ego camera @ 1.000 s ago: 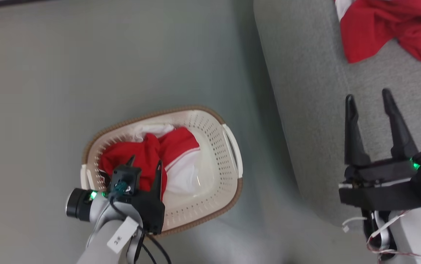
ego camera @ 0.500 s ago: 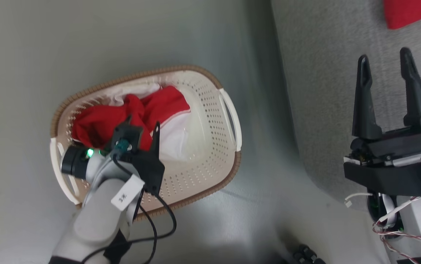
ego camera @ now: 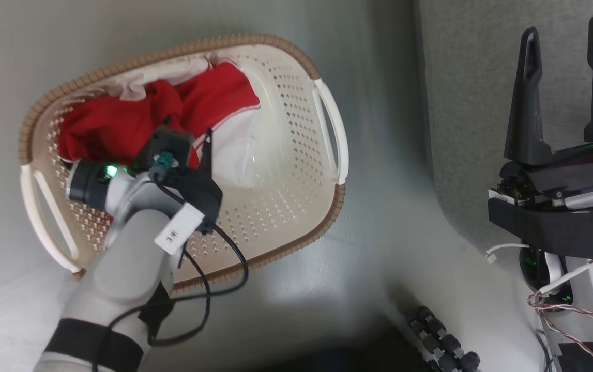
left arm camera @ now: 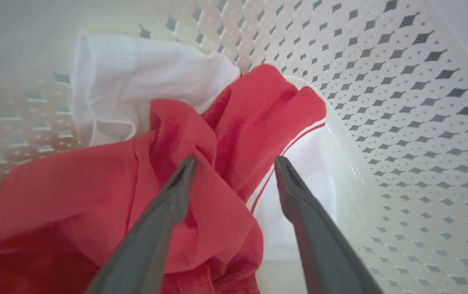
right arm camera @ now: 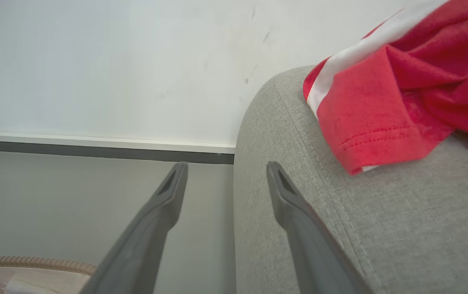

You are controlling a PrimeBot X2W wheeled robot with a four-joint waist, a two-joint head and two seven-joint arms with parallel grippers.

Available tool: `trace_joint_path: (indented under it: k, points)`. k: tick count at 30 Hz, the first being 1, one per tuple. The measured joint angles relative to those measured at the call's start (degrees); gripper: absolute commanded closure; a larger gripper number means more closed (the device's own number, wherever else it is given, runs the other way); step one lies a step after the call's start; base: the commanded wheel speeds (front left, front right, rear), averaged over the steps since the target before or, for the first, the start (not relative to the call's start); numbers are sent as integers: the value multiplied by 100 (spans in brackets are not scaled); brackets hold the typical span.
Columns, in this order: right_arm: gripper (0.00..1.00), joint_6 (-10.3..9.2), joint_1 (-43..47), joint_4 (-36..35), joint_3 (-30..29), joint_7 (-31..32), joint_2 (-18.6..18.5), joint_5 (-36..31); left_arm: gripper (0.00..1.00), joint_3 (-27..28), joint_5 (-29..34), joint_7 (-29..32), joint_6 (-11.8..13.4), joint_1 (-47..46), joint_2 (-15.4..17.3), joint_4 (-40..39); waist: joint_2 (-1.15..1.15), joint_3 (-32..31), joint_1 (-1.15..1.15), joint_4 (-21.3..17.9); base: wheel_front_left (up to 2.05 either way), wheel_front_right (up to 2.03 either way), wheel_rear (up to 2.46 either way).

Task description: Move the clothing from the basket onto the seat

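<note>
The cream basket [ego camera: 296, 93] with its brown rim stands on the floor, left of the grey seat [ego camera: 467, 103]. Red and white clothing [ego camera: 120, 124] lies crumpled in the basket's far left part. My left gripper [ego camera: 187, 132] reaches down into the basket. In the left wrist view the left gripper [left arm camera: 234, 161] is open, its fingers straddling a red fold of the clothing [left arm camera: 176, 134] without pinching it. My right gripper [ego camera: 564, 28] hangs open and empty over the seat's edge. Another red garment [right arm camera: 401, 94] lies on the seat [right arm camera: 340, 224] beyond the right gripper [right arm camera: 226, 165].
Grey floor [ego camera: 368, 289] separates the basket from the seat. A black ribbed part of my base [ego camera: 441, 336] shows at the bottom. In the right wrist view a white wall [right arm camera: 95, 61] with a dark skirting stands behind, and the basket rim [right arm camera: 34, 261] shows at the lower left.
The head camera has tipped down and closer, so the basket looks bigger and higher, and the garment on the seat has left that view. Both grippers have stayed open.
</note>
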Motion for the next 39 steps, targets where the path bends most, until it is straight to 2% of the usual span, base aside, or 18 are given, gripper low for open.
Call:
trace_joint_path:
  k: [11,12,13,14,15,16,25,39]
  points:
    - [0,0,-101,-9,-12,-48,60,-71,0,192,116,-220,172,-436,100,464,-1,338,-1,-84,0,0,0]
    - [0,0,-105,-9,-12,-49,68,-73,20,196,120,-236,172,-445,100,505,-1,350,-1,-93,0,0,0]
    - [0,0,-108,-7,-12,-49,74,-74,50,197,125,-243,172,-452,98,546,-2,361,-1,-101,0,0,0]
    - [0,1,-110,-2,-12,-49,80,-83,75,197,131,-267,172,-465,94,593,-2,370,-1,-109,0,0,0]
    - [0,1,-115,8,-12,-49,89,-96,75,197,131,-293,174,-486,93,632,-2,377,-1,-117,0,0,0]
    - [0,1,-121,32,-12,-51,102,-105,100,198,131,-315,174,-509,92,664,-2,380,-1,-124,0,0,0]
    - [0,74,-247,517,-7,-51,219,-113,100,112,131,-664,166,-505,37,825,-1,147,-1,-123,0,0,0]
    - [0,289,-347,1429,-71,-43,301,-67,100,-118,122,-847,-392,-333,-45,497,-1,-870,-1,70,0,0,0]
